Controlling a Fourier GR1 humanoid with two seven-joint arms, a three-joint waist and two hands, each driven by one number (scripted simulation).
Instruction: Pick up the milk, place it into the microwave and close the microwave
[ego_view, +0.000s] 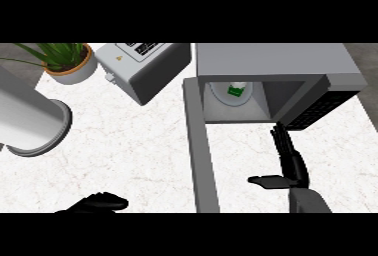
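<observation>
1. The milk (235, 92) stands inside the open microwave (273, 60), upright in the left part of the cavity, with no hand touching it; that part of the job looks done
2. What's left, I'd say, is the microwave door (201, 150). It hangs wide open from the left front corner of the oven, and its long axis runs straight out from the microwave toward the robot, across the counter (133, 155)
3. The right hand (289, 162) is flat and open: fingers straight and pointing at the cavity, thumb stuck out leftward toward the door, holding nothing. It sits in front of the opening, on the door's inner side, near the door but apart from it
4. The left hand (97, 203) shows at the lower edge, on the door's outer side and farther off. Whether it is open or closed I cannot tell, and I see nothing in it
5. So the door lies between the two hands. To shut, its free end must swing rightward, across the patch where the right hand now is
6. My guess: the right hand is nearer but on the wrong face for a push, so it would need to hook the free end or get clear, while the left has the pushing side
</observation>
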